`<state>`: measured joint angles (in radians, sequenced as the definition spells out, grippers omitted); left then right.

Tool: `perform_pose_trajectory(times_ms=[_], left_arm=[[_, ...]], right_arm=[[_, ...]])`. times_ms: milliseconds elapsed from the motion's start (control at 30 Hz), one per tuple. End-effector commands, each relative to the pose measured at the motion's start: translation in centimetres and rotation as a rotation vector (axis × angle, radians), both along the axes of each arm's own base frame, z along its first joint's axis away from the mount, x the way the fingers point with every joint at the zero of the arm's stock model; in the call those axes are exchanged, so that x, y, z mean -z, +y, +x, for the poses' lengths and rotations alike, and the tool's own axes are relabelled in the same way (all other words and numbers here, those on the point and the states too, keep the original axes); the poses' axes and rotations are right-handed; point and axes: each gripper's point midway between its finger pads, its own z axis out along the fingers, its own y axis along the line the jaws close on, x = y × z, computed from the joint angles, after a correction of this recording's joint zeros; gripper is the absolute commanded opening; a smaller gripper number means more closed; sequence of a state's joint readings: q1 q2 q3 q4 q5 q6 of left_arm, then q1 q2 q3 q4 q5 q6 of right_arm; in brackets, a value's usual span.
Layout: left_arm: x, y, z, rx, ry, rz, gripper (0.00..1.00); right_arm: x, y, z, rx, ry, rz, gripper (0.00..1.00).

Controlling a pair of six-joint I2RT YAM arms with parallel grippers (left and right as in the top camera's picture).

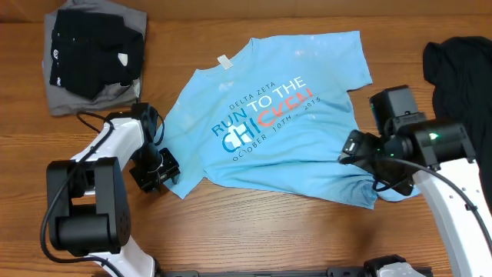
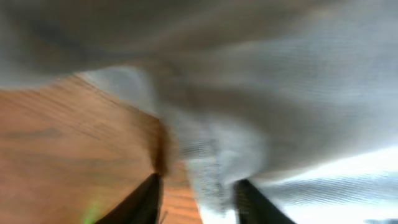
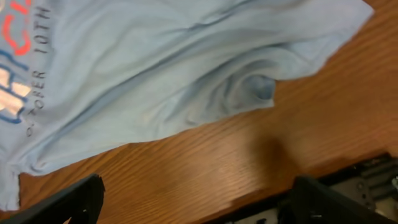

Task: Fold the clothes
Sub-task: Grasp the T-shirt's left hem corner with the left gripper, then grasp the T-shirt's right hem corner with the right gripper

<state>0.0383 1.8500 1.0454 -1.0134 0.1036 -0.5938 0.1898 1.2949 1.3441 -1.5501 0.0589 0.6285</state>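
Note:
A light-blue T-shirt (image 1: 284, 131) with blue and orange-red lettering lies spread face up in the middle of the wooden table. My left gripper (image 1: 160, 171) is at its lower-left corner. In the blurred left wrist view the fingers (image 2: 196, 193) are apart, with the shirt's edge (image 2: 280, 93) lying partly between them. My right gripper (image 1: 357, 151) hovers over the shirt's lower-right part. In the right wrist view its fingers (image 3: 199, 199) are wide open over bare wood, just short of the rumpled hem (image 3: 155, 74).
A folded black garment (image 1: 92, 42) lies on a grey one (image 1: 61, 96) at the back left. A loose black garment (image 1: 461, 69) lies at the back right. Bare wood and a black metal-fitted mount lie in front of my right gripper.

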Motion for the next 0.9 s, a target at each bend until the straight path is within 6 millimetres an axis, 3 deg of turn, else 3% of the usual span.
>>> perform_pose_trajectory(times_ms=[0,100,233,400,500,700,867], left_arm=[[2.3,1.0,-3.0,0.014,0.093,0.068,0.25],[2.5,1.0,-3.0,0.013,0.091,0.068,0.24],[2.5,1.0,-2.9,0.013,0.088,0.069,0.09],[2.5,1.2,-2.9,0.016,0.086,0.078,0.11],[2.5,1.2,-2.9,0.017,0.089,0.078,0.09],[2.5,1.2,-2.9,0.016,0.088,0.078,0.04],[2.5,1.2,-2.9,0.017,0.088,0.078,0.04]], right_arm=[[0.4,-0.5,-0.4,0.018,0.030,-0.012,1.00],[1.6,-0.7,-1.2,0.043,0.074,-0.022,1.00],[4.9,-1.1,-2.4,0.073,0.143,-0.035,1.00],[8.6,-1.5,-2.4,0.184,0.157,0.020,1.00],[9.0,-1.2,-2.1,0.256,0.161,0.122,1.00],[9.6,-4.2,-1.1,0.399,0.115,0.137,1.00],[11.0,-5.8,-2.1,0.515,0.141,0.145,1.00]])
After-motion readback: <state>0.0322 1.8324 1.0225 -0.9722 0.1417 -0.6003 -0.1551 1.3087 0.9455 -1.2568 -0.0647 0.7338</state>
